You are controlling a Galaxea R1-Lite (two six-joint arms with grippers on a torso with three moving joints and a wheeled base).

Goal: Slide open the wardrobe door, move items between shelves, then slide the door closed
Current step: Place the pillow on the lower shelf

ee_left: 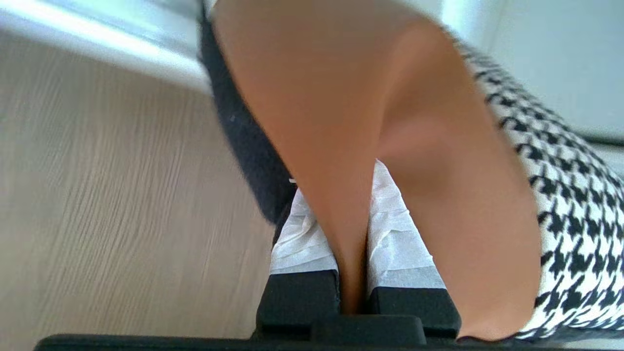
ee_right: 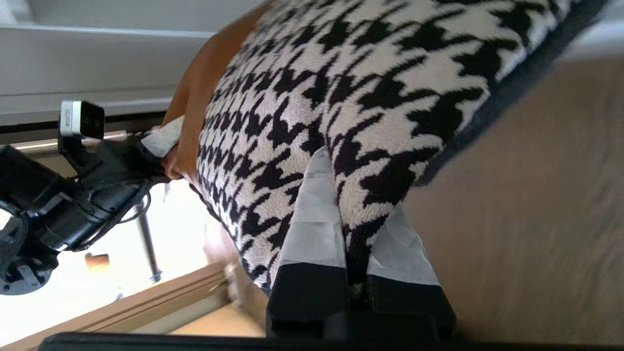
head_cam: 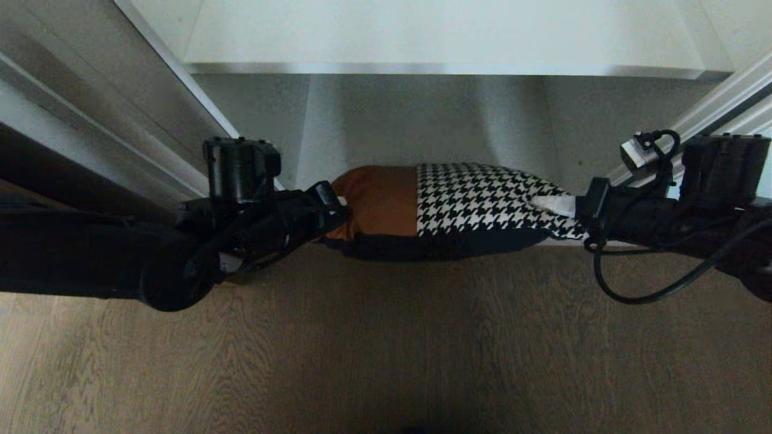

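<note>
The cushion (head_cam: 446, 205), rust-brown on its left half and black-and-white houndstooth on its right with a black underside, lies across the front edge of the lower shelf (head_cam: 422, 120). I cannot tell whether it rests there or hangs just above. My left gripper (head_cam: 338, 211) is shut on the brown end (ee_left: 317, 73), a fold of fabric pinched between its taped fingers (ee_left: 302, 234). My right gripper (head_cam: 564, 205) is shut on the houndstooth end (ee_right: 365, 63). The upper white shelf (head_cam: 446, 36) is bare. The sliding wardrobe door (head_cam: 90, 102) stands aside at the left.
Wooden floor (head_cam: 386, 349) fills the near side below the cushion. A pale frame rail (head_cam: 718, 102) borders the compartment on the right, close to my right arm. A black cable (head_cam: 639, 295) loops under that arm. A thin stand leg (ee_right: 146, 243) shows beyond my left arm.
</note>
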